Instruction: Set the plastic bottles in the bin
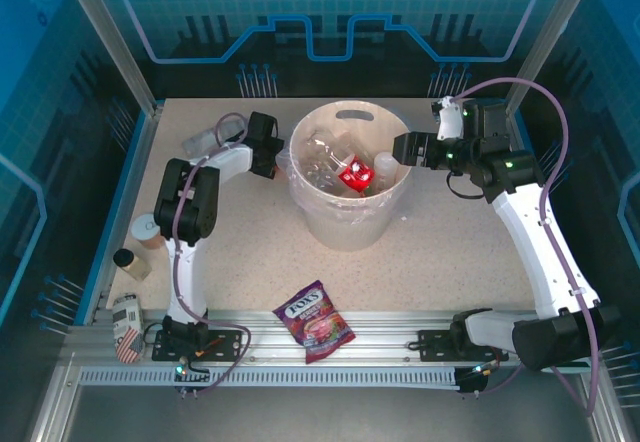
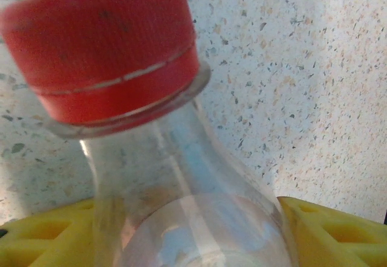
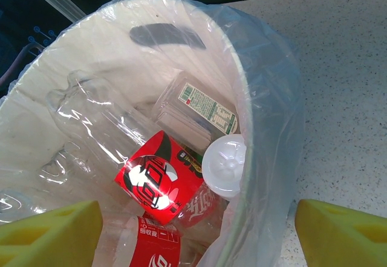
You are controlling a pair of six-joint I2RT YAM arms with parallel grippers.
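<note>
- The right jaws (image 3: 195, 231) stand wide apart with nothing between them; their yellow pads (image 3: 48, 231) sit at the lower corners of the right wrist view, hanging over the right side of the bin (image 3: 78, 55).
- Bottles lie heaped together in the bin: a red-labelled bottle (image 3: 158, 179) near the middle; a clear ribbed bottle (image 3: 97, 122) to its left, along the wall; a clear flat-sided container (image 3: 193, 110) with a green-printed label behind it; a white round piece (image 3: 224, 164) with spoke-like ribs, touching the red label; a second red label (image 3: 154, 243) at the lower edge of the view.
- The left jaws (image 2: 187, 243) sit on either side of a clear bottle with a red cap (image 2: 181, 182); their yellow pads meet its shoulders at the lower edge of the left wrist view; whether they press on it or merely touch it I cannot tell; the cap (image 2: 103, 49) points away from the jaws.
- The cap is finely ridged with a thin ring line around it; the bottle's neck widens smoothly into a rounded, see-through body; the tabletop (image 2: 302, 67) behind it is pale and speckled like stone.
- The bin is round and cream-white, with an oval handle cutout in its far wall; a thin, crinkled clear liner (image 3: 284, 98) drapes over its rim.
- In the top view the bin stands at the far middle of the tabletop, between the two arms; the red-capped clear bottle (image 1: 203, 142) lies on the tabletop beyond the left arm; a purple-red candy bag (image 1: 315, 320) lies at the near edge, well apart from the bin.
</note>
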